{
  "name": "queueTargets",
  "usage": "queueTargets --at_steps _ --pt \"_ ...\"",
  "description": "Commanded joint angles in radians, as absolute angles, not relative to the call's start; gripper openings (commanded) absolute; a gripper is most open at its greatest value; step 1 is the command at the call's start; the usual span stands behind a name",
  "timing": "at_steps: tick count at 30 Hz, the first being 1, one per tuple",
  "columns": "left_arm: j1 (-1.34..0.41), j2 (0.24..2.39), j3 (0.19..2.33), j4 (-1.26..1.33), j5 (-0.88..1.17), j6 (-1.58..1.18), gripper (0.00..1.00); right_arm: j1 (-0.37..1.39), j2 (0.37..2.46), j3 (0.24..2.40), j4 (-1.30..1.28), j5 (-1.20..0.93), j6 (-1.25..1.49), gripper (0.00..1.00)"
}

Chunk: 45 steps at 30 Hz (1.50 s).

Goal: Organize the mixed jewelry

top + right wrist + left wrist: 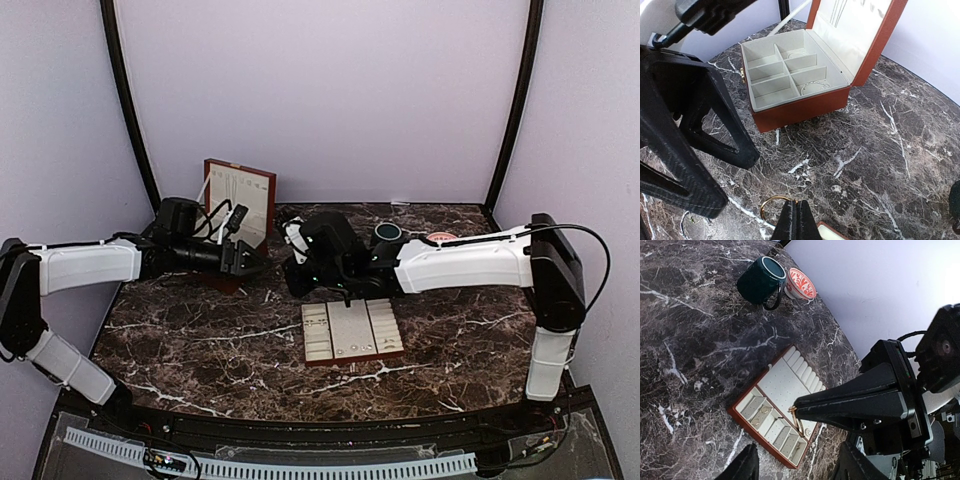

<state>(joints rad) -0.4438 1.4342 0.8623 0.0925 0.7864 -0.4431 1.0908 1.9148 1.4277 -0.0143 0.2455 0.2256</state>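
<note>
The right fingers (790, 222) are pressed tight together with a thin gold ring (771, 199) pinched at their tips. Most of the ring's loop sticks out to one side over the dark marbled surface (880, 165), and it does not touch the marble. They sit between the wooden box (800, 110) and the near corner of the cream-padded tray (350, 328). The left fingers (685, 180) are spread wide apart and grasp nothing. They point toward the right fingers from just beside the box (in the right wrist view they fill the left side as two black wedges). The box stands with its lid raised against the back wall, and its cream interior is split into compartments. Thin chains (812, 86) lie coiled in the front right compartment, and another fine piece lies in a compartment behind it. The tray lies flat on the surface nearer the arm bases, with a few small rings (762, 410) in its end slots. A dark green mug (757, 282) stands just beside a red-patterned bowl (800, 284), well apart from the tray toward the back right.
</note>
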Motion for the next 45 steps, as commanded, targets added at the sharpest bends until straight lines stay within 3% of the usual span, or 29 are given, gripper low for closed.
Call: queueTargets --at_steps 1,21,28,33,41,45 --pt "-0.454 1.452 0.862 0.095 0.817 -0.449 0.55 1.106 1.908 1.452 0.011 0.267 0.206 0.0" --pt "-0.462 1.478 0.861 0.121 0.861 -0.468 0.25 1.135 1.928 1.489 -0.003 0.271 0.163 0.0" --pt "-0.462 1.48 0.856 0.149 0.891 -0.479 0.0 1.137 1.919 1.484 0.0 0.265 0.159 0.0" --pt "-0.462 1.475 0.854 0.151 0.893 -0.473 0.0 1.133 1.876 1.47 -0.016 0.229 0.145 0.01" --pt "-0.47 1.45 0.851 0.166 0.925 -0.437 0.0 1.043 1.696 1.357 -0.03 -0.024 0.188 0.44" --pt "-0.498 1.427 0.851 0.169 0.953 -0.39 0.0 0.984 1.664 1.361 -0.085 -0.188 0.234 0.54"
